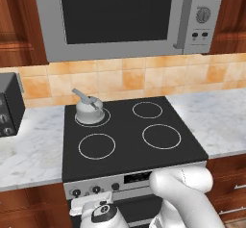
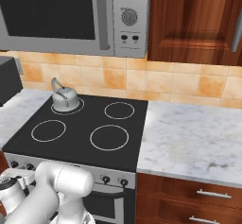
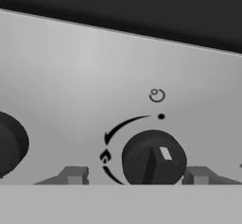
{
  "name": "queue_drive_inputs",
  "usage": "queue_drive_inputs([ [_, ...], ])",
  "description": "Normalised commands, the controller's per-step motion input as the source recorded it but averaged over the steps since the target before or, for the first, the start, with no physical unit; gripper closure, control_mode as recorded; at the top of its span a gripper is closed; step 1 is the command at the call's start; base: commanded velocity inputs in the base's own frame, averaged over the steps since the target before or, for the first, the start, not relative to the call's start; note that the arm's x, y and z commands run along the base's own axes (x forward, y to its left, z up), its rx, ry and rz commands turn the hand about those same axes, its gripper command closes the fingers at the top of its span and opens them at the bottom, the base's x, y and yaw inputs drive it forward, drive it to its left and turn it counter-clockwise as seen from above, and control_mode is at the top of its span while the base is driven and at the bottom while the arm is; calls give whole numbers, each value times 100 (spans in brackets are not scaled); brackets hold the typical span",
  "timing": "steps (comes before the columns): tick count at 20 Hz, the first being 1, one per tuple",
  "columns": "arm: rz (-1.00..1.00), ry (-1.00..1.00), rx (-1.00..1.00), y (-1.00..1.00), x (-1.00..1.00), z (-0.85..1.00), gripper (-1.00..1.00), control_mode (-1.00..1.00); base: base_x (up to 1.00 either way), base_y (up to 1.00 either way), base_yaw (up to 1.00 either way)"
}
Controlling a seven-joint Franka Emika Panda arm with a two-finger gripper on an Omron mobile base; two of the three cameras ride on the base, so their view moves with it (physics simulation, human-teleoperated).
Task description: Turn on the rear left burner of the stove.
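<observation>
A kettle [image 1: 89, 109] covers most of the rear left burner [image 1: 104, 118].

both base views high behind arm, angled down, sharing stove [image 1: 129, 147] top, hand view close on knob [image 3: 153, 158] panel

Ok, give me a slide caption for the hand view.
Gripper open, fingers either side of a black knob on the stove's silver panel.

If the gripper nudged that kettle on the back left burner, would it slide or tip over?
The kettle would probably slide: it sits on smooth black glass of the stove. Its squat, wide body suggests it resists tipping. A push high on the handle might rock it.
</observation>
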Motion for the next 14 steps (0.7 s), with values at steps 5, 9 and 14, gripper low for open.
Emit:
queue_drive_inputs([
  [5,0,0,0,1,0,0,-100,-100,0,0,0],
  [9,0,0,0,1,0,0,100,-100,0,0,0],
  [14,0,0,0,4,0,2,100,-100,0,0,0],
])
